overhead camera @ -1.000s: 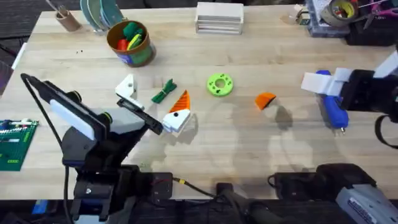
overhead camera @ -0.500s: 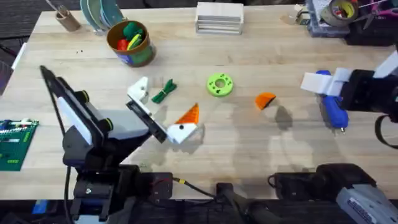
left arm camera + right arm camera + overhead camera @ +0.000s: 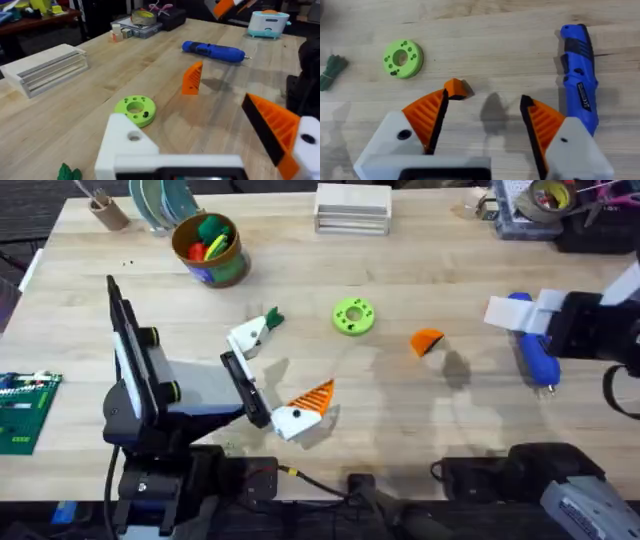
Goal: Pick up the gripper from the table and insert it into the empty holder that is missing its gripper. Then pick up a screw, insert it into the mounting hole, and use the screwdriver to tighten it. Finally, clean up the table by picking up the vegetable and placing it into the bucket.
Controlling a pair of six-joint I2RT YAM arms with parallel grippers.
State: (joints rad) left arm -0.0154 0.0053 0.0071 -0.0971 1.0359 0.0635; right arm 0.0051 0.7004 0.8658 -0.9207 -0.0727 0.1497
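The loose orange gripper point(image 3: 427, 341) point(image 3: 192, 78) point(image 3: 456, 88) lies on the table, right of centre. My left gripper point(image 3: 275, 375) point(image 3: 192, 125) is open and holds nothing. One of its fingers is the bare white holder point(image 3: 247, 337) point(image 3: 127, 145); the other carries an orange ribbed pad point(image 3: 312, 395). The vegetable point(image 3: 271, 320) point(image 3: 331, 72) peeks out beside the holder. The blue screwdriver point(image 3: 533, 350) point(image 3: 579, 85) lies at the right. Above the table there, my right gripper point(image 3: 525, 312) point(image 3: 482, 117) hangs open. The bucket point(image 3: 210, 248) stands at the back left. The screw sits in the green ring disc.
A bright green ring disc point(image 3: 353, 316) point(image 3: 135, 109) lies mid-table. A white stacked box point(image 3: 352, 208) sits at the back edge, a brown cup point(image 3: 107, 210) at the back left, and clutter point(image 3: 545, 205) at the back right. A green board point(image 3: 22, 410) lies at the left edge.
The left arm has swung its open gripper right and toward the near edge, turning as it went. The holder now sits by the vegetable. The right arm has not moved.
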